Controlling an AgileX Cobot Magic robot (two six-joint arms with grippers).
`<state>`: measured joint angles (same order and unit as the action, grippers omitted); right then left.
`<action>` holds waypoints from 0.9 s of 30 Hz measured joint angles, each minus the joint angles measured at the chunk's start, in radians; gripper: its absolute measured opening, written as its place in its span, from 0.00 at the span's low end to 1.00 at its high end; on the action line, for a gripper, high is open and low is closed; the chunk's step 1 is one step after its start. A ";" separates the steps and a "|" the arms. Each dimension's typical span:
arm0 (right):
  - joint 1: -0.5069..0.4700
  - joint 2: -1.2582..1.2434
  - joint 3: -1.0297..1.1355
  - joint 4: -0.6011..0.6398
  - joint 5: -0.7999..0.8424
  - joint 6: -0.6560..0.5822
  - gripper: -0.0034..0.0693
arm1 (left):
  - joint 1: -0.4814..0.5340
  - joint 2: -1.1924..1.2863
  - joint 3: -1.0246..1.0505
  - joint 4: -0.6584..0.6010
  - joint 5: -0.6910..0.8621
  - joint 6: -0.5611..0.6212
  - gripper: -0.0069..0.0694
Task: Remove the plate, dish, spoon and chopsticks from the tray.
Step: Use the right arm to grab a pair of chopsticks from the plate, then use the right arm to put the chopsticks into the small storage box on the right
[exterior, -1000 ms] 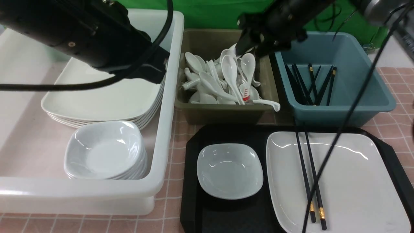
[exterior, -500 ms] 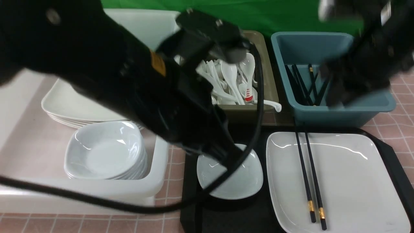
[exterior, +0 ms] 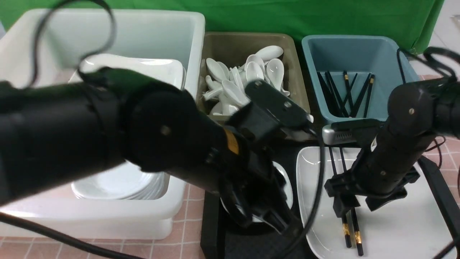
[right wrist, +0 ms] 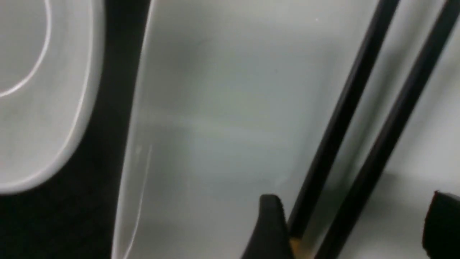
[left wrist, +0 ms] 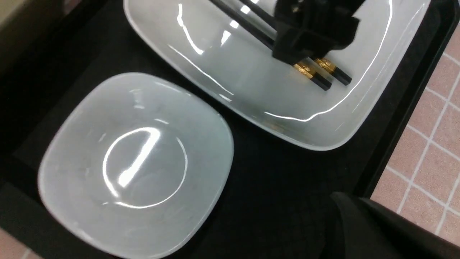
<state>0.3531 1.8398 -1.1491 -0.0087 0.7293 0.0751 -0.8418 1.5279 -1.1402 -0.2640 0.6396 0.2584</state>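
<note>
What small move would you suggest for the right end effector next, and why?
Probably close the right end effector on the chopsticks: its open fingers sit either side of both sticks, low over the plate, so a squeeze should catch the pair.

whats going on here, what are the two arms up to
The right gripper is down over the plate, its fingers open on either side of the black chopsticks, not yet closed on them. The left gripper, shut and empty, hangs over the small dish. None of these is off the tray yet.
</note>
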 joint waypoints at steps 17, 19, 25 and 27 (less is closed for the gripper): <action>0.000 -0.002 -0.008 -0.015 0.111 -0.028 0.28 | -0.009 0.039 0.000 -0.002 -0.008 -0.047 0.09; 0.000 -0.063 -0.006 -0.014 0.167 -0.039 0.28 | -0.009 0.039 -0.007 -0.002 -0.011 -0.052 0.09; -0.007 -0.237 -0.004 -0.015 0.223 -0.058 0.28 | -0.009 0.039 -0.076 0.003 -0.087 -0.052 0.09; -0.048 -0.312 -0.018 -0.014 0.198 -0.061 0.28 | -0.009 0.039 -0.117 0.003 -0.174 -0.052 0.09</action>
<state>0.3056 1.5280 -1.1670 -0.0230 0.9270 0.0140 -0.8507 1.5670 -1.2574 -0.2611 0.4660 0.2064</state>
